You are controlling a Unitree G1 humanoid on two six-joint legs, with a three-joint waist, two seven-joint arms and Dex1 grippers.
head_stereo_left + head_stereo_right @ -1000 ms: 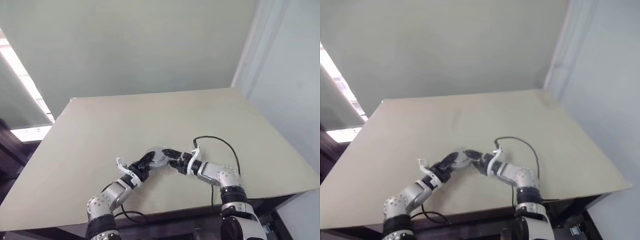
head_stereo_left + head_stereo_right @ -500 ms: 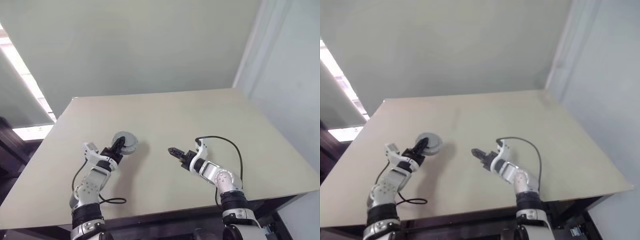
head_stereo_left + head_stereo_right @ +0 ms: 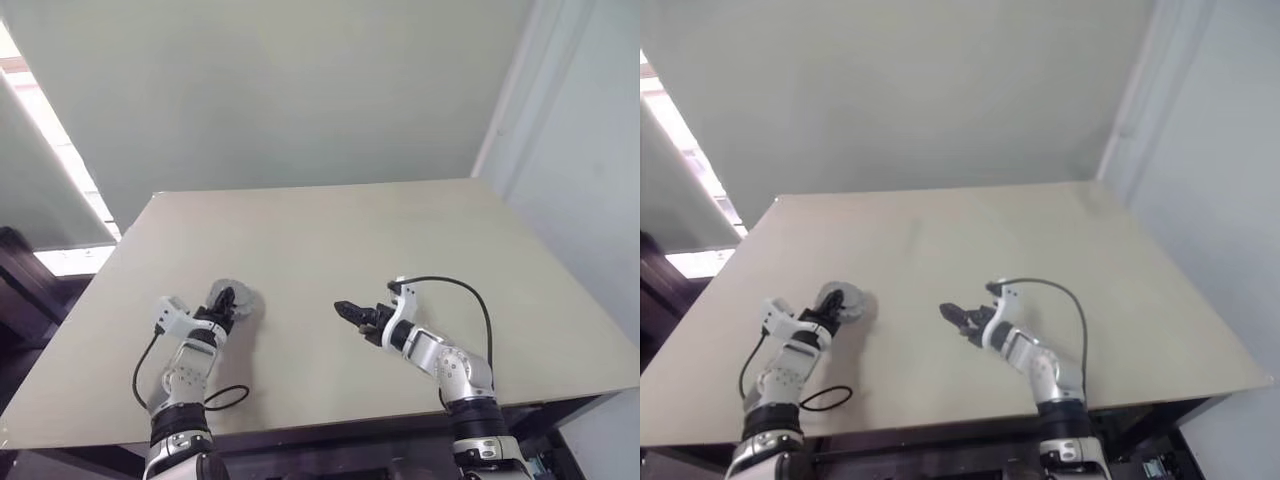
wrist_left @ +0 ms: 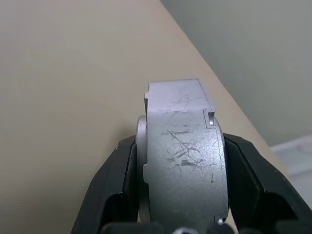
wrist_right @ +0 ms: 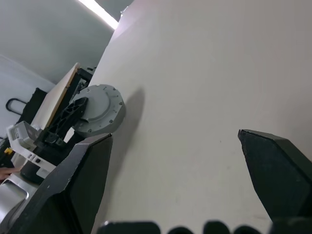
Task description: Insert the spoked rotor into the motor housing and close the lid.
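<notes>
Left wrist view: the left hand (image 4: 178,195) has its two black fingers (image 4: 114,178) clamped on the flat faces of a thick, scratched, dull silver-grey round metal unit (image 4: 183,156), seen edge-on, with a squared tab on its rim. In the right wrist view the same unit (image 5: 100,109) shows a grey disc face with a bumpy, notched rim, which reads as the lid sitting on a thicker body. No copper windings or shiny spoked rotor can be seen on their own; I judge they are closed inside this assembly, though the pictures cannot confirm it.

In the left eye view the held unit (image 3: 232,300) sits low over the left part of the pale beige tabletop (image 3: 330,230), and I cannot tell whether it touches the surface. The right hand (image 3: 350,311) hangs well apart near the middle, fingers spread wide and holding nothing.

The insertion and closing look finished; setting the assembly down and letting go seems all that is left.
</notes>
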